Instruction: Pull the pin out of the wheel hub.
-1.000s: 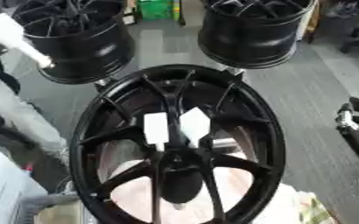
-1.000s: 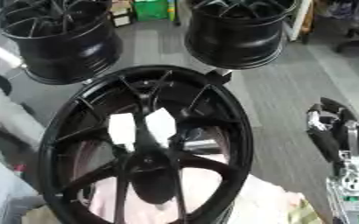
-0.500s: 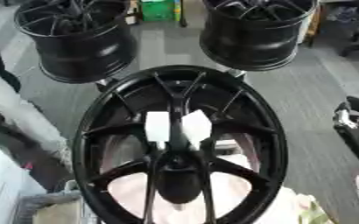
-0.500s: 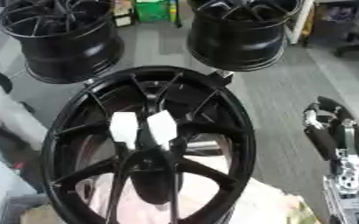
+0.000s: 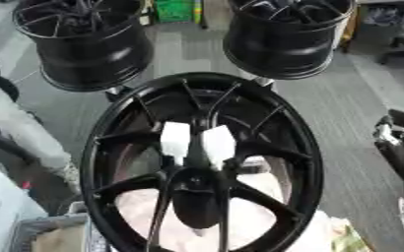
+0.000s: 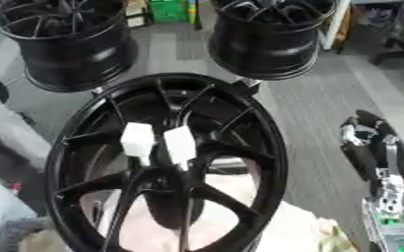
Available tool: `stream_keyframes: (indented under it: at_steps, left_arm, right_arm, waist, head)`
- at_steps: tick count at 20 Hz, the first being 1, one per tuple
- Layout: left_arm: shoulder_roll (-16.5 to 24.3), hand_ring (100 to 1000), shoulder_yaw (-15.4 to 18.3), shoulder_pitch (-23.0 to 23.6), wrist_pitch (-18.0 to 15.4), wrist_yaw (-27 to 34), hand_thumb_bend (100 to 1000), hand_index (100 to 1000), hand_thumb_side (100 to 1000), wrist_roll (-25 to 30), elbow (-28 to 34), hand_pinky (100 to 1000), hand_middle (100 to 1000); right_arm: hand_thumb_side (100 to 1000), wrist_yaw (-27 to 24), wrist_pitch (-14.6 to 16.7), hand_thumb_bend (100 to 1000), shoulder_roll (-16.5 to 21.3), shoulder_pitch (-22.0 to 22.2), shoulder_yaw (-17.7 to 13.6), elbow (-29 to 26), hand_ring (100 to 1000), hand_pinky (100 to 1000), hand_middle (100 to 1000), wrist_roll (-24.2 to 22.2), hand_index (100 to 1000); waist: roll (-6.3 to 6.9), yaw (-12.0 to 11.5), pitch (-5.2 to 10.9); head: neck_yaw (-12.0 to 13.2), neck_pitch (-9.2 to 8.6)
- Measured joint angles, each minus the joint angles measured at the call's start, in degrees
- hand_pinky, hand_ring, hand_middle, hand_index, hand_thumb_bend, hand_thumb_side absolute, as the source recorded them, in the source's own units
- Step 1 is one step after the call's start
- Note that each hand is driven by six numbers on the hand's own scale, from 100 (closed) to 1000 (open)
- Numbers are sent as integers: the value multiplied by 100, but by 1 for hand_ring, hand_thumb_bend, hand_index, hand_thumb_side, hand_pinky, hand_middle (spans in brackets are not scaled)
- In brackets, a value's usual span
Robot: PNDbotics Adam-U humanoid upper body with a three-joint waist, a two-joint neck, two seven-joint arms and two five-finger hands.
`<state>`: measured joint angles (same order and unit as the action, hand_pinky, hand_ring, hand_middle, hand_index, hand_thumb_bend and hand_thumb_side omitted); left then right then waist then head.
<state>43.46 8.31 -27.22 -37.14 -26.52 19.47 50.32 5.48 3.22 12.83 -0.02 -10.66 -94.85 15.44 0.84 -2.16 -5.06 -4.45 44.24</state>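
Observation:
A large black wheel hub (image 5: 304, 147) stands in the middle of the view, its spokes meeting at a dark centre (image 5: 197, 184). Two white tab-like pieces stick out side by side just above that centre, the left one (image 5: 175, 139) and the right one (image 5: 218, 142); I cannot tell which is the pin. My right hand (image 6: 361, 148), black with silver parts, hangs at the right edge, well apart from the wheel and touching nothing. Its forearm (image 6: 388, 211) runs down to the lower right corner. My left hand shows in neither view.
Two more black wheels stand behind, one at the back left (image 5: 84, 44) and one at the back right (image 5: 287, 39). A green box (image 5: 175, 10) sits between them. A pale cloth (image 5: 270, 231) lies under the near wheel. Grey floor (image 5: 352, 98) stretches to the right.
The whole picture has hardly shifted, so the camera held still. A white shape at the upper left one second ago is gone. The wheel has turned clockwise; the white pieces and my right hand keep their places.

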Motion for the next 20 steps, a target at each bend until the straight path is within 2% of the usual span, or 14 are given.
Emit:
stream_keyframes:
  at_steps: [1, 4, 9, 13, 20]
  left_arm:
    - [-117, 645, 128, 163, 136, 377, 100, 832, 558, 1, 275, 747, 708]
    - [-565, 622, 490, 597, 679, 1288, 100, 815, 635, 8, 1229, 736, 683]
    - [-1472, 611, 861, 1102, 1750, 2352, 100, 807, 705, 150, 2795, 730, 667]
    - [-2061, 606, 966, 1374, 2500, 2715, 100, 801, 749, 313, 3651, 725, 659]
    - [-3075, 601, 1117, 1610, 3504, 2726, 100, 802, 802, 317, 4470, 724, 649]
  right_arm:
    - [439, 0, 0, 100, -5, -3, -2, 0, 606, 569, 691, 0, 804]
    - [440, -1, 1, 100, -51, -39, -6, 0, 606, 569, 691, 0, 804]
    - [441, -6, 3, 100, -100, -76, -3, 1, 606, 569, 691, -1, 804]
    - [442, -9, 5, 100, -121, -103, 6, 1, 606, 569, 691, -3, 804]
    - [443, -13, 7, 100, -157, -144, 6, 1, 606, 569, 690, 3, 804]
  waist:
    - [-7, -1, -9]
    - [-51, -11, -41]
    - [-102, -6, -87]
    - [-135, 10, -137]
    - [-191, -22, -152]
  head:
    - [-2, 0]
    - [-23, 0]
    - [-29, 0]
    - [-29, 0]
    - [-32, 0]
